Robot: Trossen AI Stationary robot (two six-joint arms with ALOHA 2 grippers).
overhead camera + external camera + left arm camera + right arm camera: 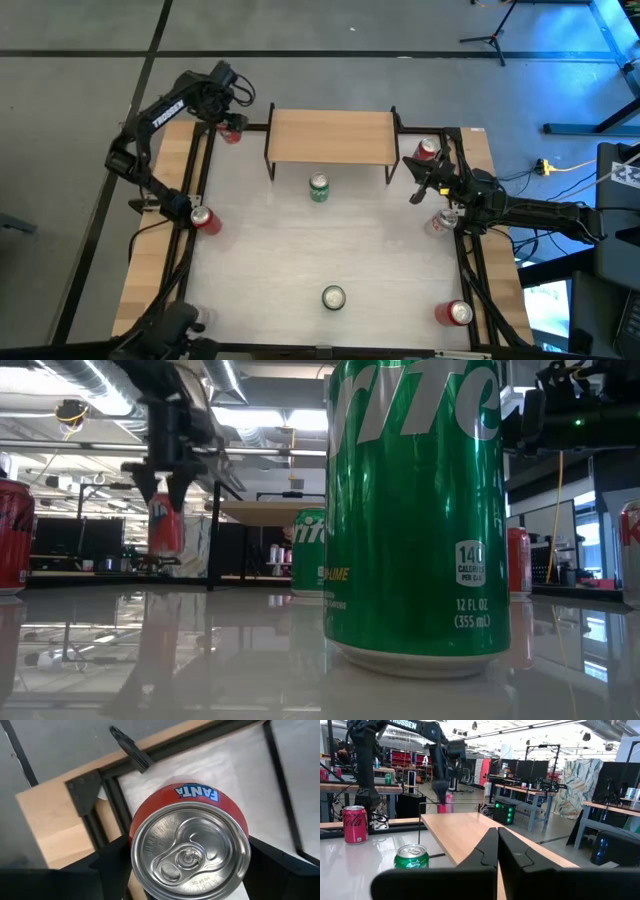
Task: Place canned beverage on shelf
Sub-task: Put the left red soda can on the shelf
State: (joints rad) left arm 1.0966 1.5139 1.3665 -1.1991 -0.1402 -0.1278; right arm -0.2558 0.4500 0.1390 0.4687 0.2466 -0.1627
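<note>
I have the left tool [232, 124] clenched around a red Fanta can [190, 847] just off the shelf's [332, 136] left end, the shelf is bare, so placing remains, and the right tool [418, 192] waits shut off its right end.

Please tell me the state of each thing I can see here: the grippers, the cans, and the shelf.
Left gripper: closed on the Fanta can, beside the shelf's left end.
Fanta can: upright, unopened, held.
Right gripper: shut, empty, by the shelf's right end.
Shelf: standing, nothing on top.
Green can: upright on the table, in front of the shelf.
</note>
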